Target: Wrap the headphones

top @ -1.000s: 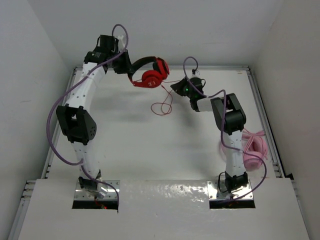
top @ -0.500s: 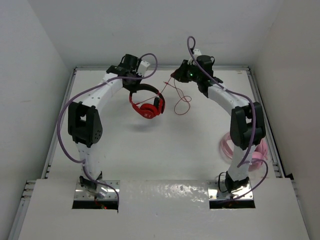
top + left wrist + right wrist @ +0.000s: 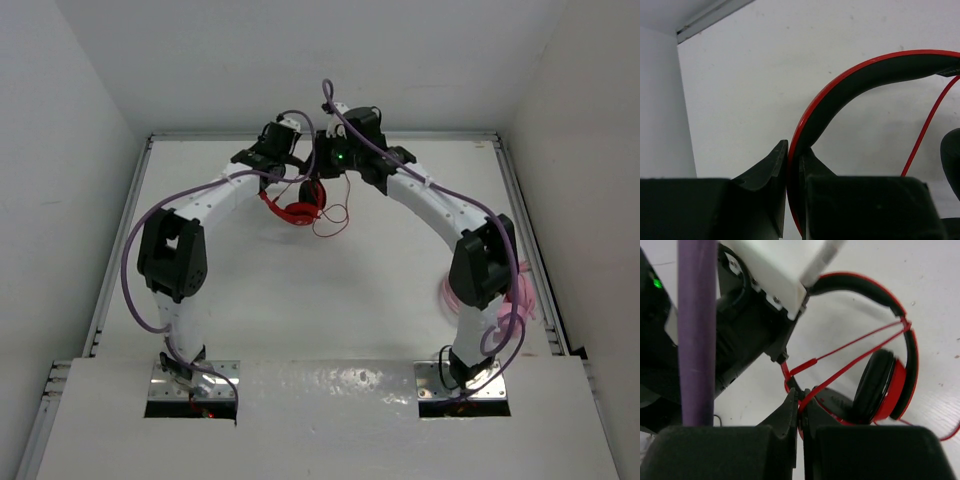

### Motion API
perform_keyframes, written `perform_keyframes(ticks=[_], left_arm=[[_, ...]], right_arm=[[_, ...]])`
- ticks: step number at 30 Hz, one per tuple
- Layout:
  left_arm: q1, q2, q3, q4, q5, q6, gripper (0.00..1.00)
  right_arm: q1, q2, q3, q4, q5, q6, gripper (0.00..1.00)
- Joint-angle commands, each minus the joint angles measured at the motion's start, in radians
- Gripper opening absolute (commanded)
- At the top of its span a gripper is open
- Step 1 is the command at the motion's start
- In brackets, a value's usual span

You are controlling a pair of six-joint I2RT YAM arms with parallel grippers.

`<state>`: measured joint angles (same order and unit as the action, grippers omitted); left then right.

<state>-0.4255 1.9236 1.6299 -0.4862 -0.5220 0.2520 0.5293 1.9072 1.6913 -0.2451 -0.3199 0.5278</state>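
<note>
The red headphones (image 3: pixel 298 207) hang above the table at the far middle, held up by their headband. My left gripper (image 3: pixel 283 172) is shut on the black-lined headband (image 3: pixel 840 95). My right gripper (image 3: pixel 322 170) sits right beside it and is shut on the thin red cable (image 3: pixel 850 367). In the right wrist view the cable runs in two strands from the headband (image 3: pixel 910 350) across to my fingertips, in front of the black ear pad (image 3: pixel 874 380). A loose loop of cable (image 3: pixel 333 220) hangs below the earcups.
A pale pink coiled cable bundle (image 3: pixel 521 297) lies at the right edge of the table, partly behind the right arm. White walls close in the table on three sides. Purple hoses loop off both arms.
Both grippers have come together at the far middle. The right one swung left with the cable; the left one came down and the headphones moved with it.
</note>
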Motion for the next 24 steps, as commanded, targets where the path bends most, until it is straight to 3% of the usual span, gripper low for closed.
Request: perform_keyframes(ticks=[1, 5, 7, 10, 16, 19, 24], left_arm=[[-0.002, -0.022, 0.054, 0.057, -0.137, -0.094, 0.0], [0.048, 0.038, 0.215, -0.064, -0.107, -0.323, 0.0], [0.068, 0.051, 0.284, -0.13, -0.027, -0.377, 0.0], [0.076, 0.016, 0.311, -0.157, 0.043, -0.442, 0.0], [0.088, -0.002, 0.451, -0.256, 0.148, -0.536, 0.0], [0.119, -0.011, 0.508, -0.282, 0.223, -0.562, 0.0], [0.149, -0.009, 0.651, -0.341, 0.292, -0.55, 0.0]], right_arm=[[0.049, -0.039, 0.033, 0.041, -0.092, 0.131, 0.0], [0.106, -0.088, -0.086, 0.222, -0.166, 0.256, 0.02], [0.124, -0.117, -0.204, 0.364, -0.182, 0.3, 0.1], [0.139, -0.142, -0.268, 0.47, -0.18, 0.348, 0.13], [0.182, -0.053, -0.211, 0.452, -0.179, 0.317, 0.15], [0.182, -0.043, -0.231, 0.432, -0.156, 0.281, 0.22], [0.184, -0.072, -0.281, 0.308, -0.084, 0.085, 0.45]])
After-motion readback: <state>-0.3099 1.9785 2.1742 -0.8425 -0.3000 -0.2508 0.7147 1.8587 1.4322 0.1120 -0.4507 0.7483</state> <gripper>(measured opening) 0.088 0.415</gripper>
